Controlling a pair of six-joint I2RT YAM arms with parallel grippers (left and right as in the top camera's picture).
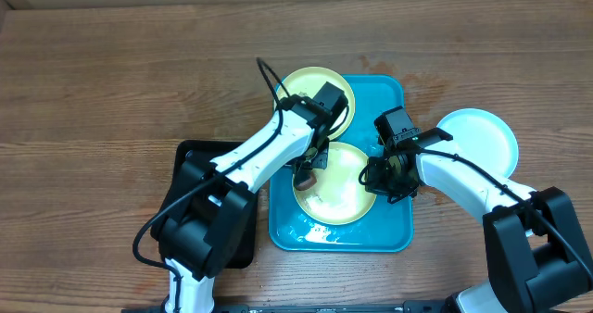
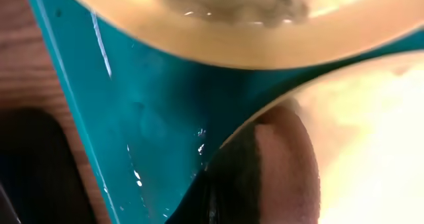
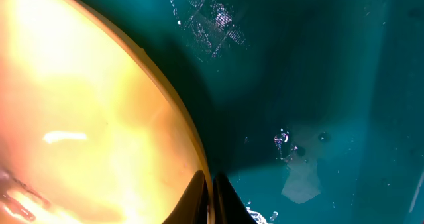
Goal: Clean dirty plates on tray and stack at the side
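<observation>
near yellow plate (image 1: pixel 347 200) and far yellow plate (image 1: pixel 306 86) lie on the tray (image 1: pixel 397 241), blue plate (image 1: pixel 482 142) off its right edge. we see the left gripper (image 1: pixel 308 169) pinching a brown pad (image 2: pixel 285 164), right gripper (image 3: pixel 211 183) pressed together.

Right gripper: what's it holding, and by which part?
The right gripper looks shut on the near yellow-green plate, pinching its rim at the right edge.

The tray (image 1: pixel 397 225) is coloured turquoise, the smaller tray (image 1: pixel 190 160) black. Two plates (image 1: pixel 347 202) are rimmed yellow-green, a third plate (image 1: pixel 482 137) light blue. The counter (image 1: pixel 111 91) is patterned with brown grain.
</observation>
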